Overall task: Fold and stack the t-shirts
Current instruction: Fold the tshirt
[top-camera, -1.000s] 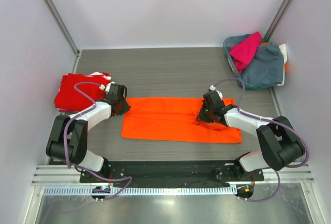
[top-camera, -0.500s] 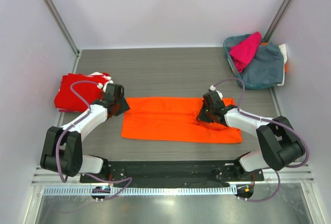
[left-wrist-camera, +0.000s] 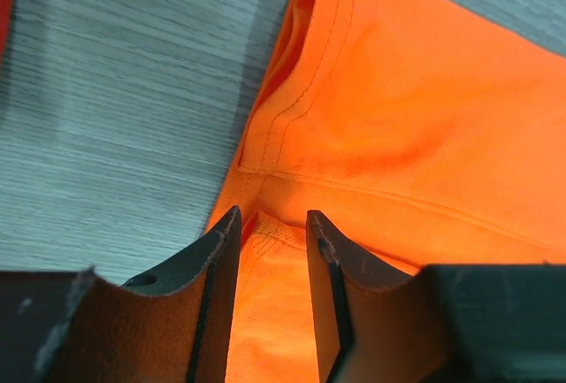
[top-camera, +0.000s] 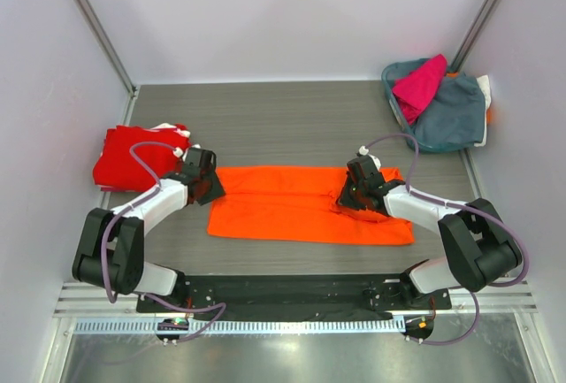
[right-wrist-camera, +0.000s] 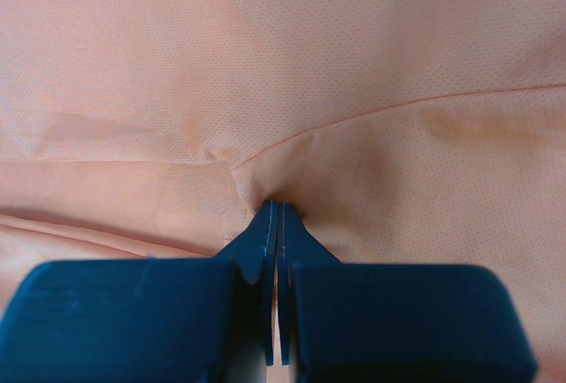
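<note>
Bright orange short-sleeved fabric t-shirt (top-camera: 301,210): flat folded strip, middle of table (top-camera: 292,118). Left gripper (left-wrist-camera: 274,215) at its left end, fingers narrowly apart, gripping nothing (hem lies under gap). Right gripper (right-wrist-camera: 275,208) clamped tight on cloth near right end. Red fabric t-shirt (top-camera: 124,162) far left.

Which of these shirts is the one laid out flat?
The orange t-shirt, spread flat at the centre. The red t-shirt sits piled at the left edge, and the magenta t-shirt lies crumpled in the bin at far right.
</note>
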Controlling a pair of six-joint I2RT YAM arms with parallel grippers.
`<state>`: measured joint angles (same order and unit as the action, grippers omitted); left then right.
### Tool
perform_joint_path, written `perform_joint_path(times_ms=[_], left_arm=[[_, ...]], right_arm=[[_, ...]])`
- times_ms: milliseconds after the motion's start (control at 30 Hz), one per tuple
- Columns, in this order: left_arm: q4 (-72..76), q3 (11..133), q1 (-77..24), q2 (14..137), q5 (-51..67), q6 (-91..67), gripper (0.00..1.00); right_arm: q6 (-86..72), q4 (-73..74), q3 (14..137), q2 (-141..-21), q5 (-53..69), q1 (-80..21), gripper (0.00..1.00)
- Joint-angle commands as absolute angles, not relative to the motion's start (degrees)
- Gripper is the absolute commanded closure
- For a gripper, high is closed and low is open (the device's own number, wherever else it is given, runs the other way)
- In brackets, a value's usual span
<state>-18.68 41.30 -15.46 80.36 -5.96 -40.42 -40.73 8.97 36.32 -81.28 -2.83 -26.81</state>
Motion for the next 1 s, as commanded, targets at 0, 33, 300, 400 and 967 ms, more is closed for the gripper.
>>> perform_joint_path(times_ms=[0,33,300,400,967], left_arm=[[-17.49,40.87,-16.08,81.47,-5.54,-39.38,0.64],[-17.49,40.96,-16.26,81.82,-5.71,-39.29,0.65],[-17.49,41.13,-16.35,83.14,-6.50,-38.67,0.81],[-18.46,41.22,-16.44,82.10,-7.12,-38.50,0.94],[-21.27,39.99,-16.26,77.17,-12.92,-39.81,1.00]], right_arm=[[-40.78,8.00,35.95,-80.77,-4.48,-26.98,0.98],[-40.78,8.00,35.95,-80.86,-4.48,-26.98,0.98],[-40.78,8.00,35.95,-80.86,-4.57,-26.98,0.98],[-40.78,8.00,35.95,-80.77,-4.57,-26.98,0.98],[-40.78,8.61,36.12,-80.42,-5.10,-26.98,0.98]])
